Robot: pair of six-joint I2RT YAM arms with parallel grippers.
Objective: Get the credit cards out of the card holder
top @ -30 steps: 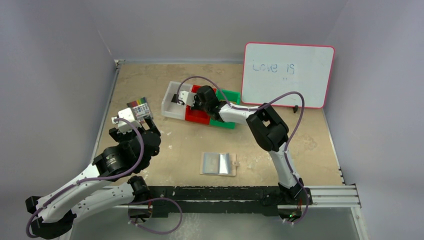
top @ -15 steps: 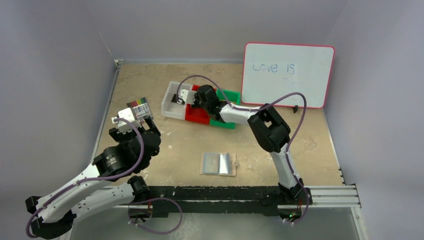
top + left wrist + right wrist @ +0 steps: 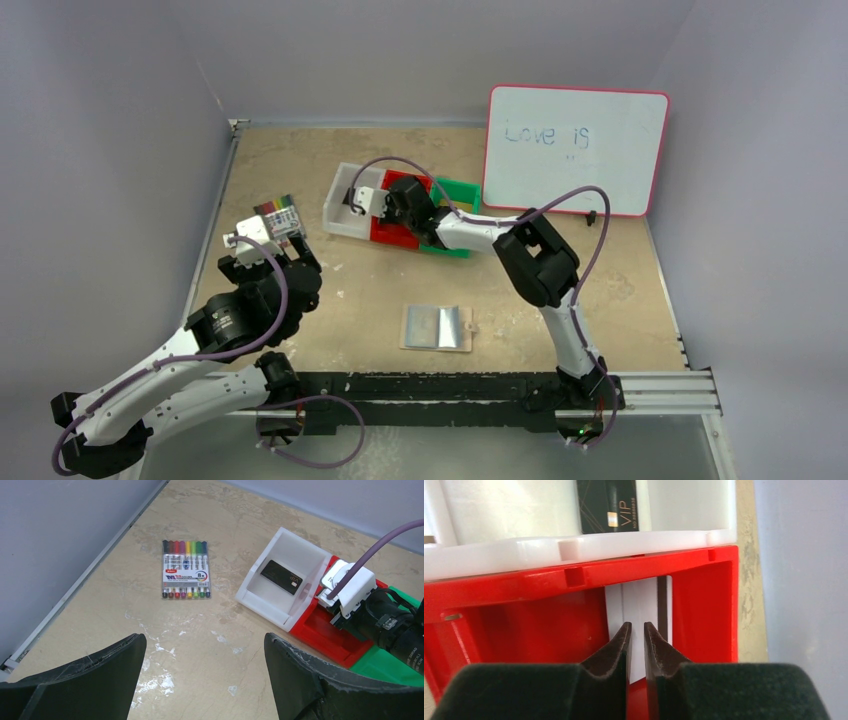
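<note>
Our left tool (image 3: 202, 645) gapes empty. The card holder (image 3: 437, 327) lies flat on the tabletop (image 3: 620, 290), well behind our right tool (image 3: 637, 627), which dips into the red bin (image 3: 704, 595), jaws barely apart over a pale card (image 3: 639, 600). Ahead, a black card (image 3: 609, 505) lies in the white bin (image 3: 649, 542): one card per bin, we judge.

My top camera sits high above the near edge of the table (image 3: 380, 290) and looks down on all of it. My left wrist camera looks forward and down from farther back at the white bin (image 3: 265, 607) and red bin (image 3: 320, 630). My right wrist camera is very close, right inside the red bin. Both wrist cameras see the black card (image 3: 282, 575).
</note>
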